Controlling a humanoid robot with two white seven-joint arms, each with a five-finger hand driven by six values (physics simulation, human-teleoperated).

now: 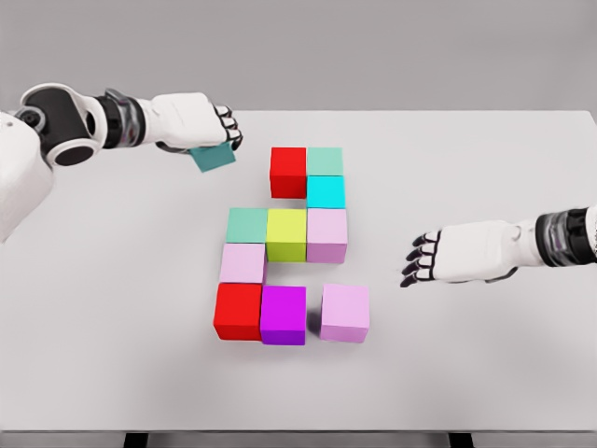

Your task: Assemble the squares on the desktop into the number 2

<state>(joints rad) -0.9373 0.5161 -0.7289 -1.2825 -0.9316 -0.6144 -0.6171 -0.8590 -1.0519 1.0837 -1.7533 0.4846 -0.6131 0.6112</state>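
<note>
Coloured cubes lie grouped mid-table. A red cube (pixel 288 172) and a pale green cube (pixel 325 161) form the top row, with a cyan cube (pixel 326 191) below the green one. The middle row holds a mint cube (pixel 247 225), a yellow-green cube (pixel 286 233) and a pink cube (pixel 326 233). A lilac cube (pixel 242 262) sits above a red cube (pixel 238 311) and a magenta cube (pixel 284 315). A pink cube (pixel 344 312) stands slightly apart at lower right. My left hand (pixel 213 129) is shut on a teal cube (pixel 214 157), tilted, up left of the group. My right hand (pixel 422 259) hovers open to the right.
The white table (pixel 485 168) stretches wide around the cubes; its front edge (pixel 298 431) runs along the bottom, with dark legs beneath. A grey wall lies behind.
</note>
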